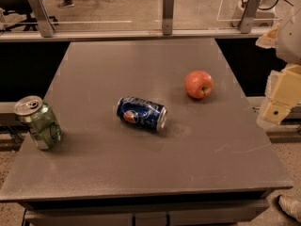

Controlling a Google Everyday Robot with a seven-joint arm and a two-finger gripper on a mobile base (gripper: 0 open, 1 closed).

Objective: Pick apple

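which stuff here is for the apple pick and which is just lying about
For the job:
apple, right of the middle of the table
gripper, beyond the table's right edge, apart from the apple

Just lying about:
blue can, on its side mid-table
green can, standing at the left edge

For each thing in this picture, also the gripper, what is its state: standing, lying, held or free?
apple: resting free on the table, not held.
blue can: lying on its side, mid-table.
green can: standing upright near the table's left edge.
gripper: past the table's right edge, apart from the apple.
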